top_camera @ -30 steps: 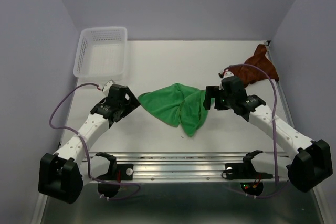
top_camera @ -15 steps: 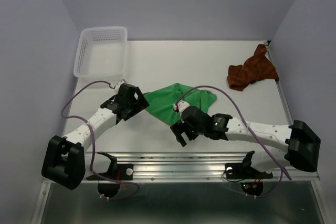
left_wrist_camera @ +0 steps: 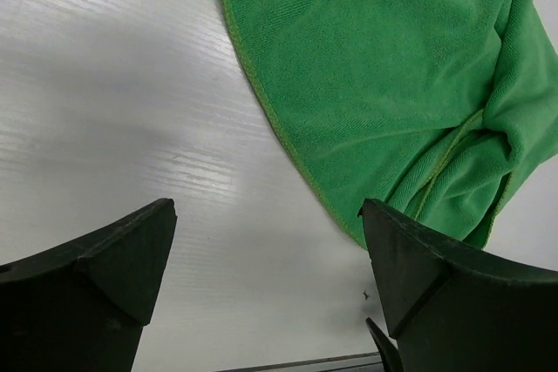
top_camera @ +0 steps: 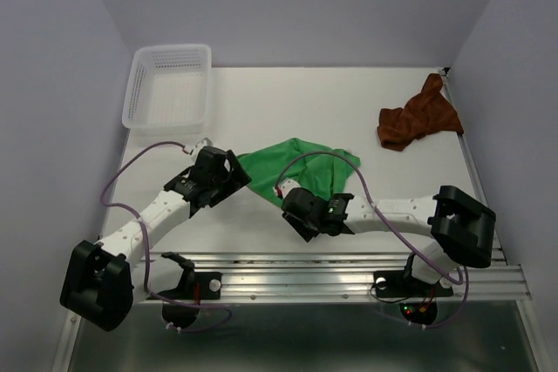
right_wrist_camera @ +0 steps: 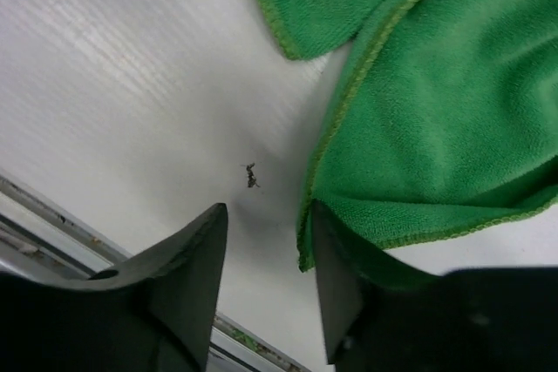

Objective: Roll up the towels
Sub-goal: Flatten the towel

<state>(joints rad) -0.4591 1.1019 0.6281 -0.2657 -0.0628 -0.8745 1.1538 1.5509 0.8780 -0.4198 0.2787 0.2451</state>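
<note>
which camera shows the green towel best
Top external: the green towel lies nearly whole there, with only its near edge hidden behind the right tool. The left wrist view shows just a curved hem and some folds. The right wrist view shows only a corner and hem close up.

I count two towels on the table: one green towel at centre and one rust-brown towel at upper right. One white mesh basket sits upper left. Two grippers: left gripper, right gripper.
</note>
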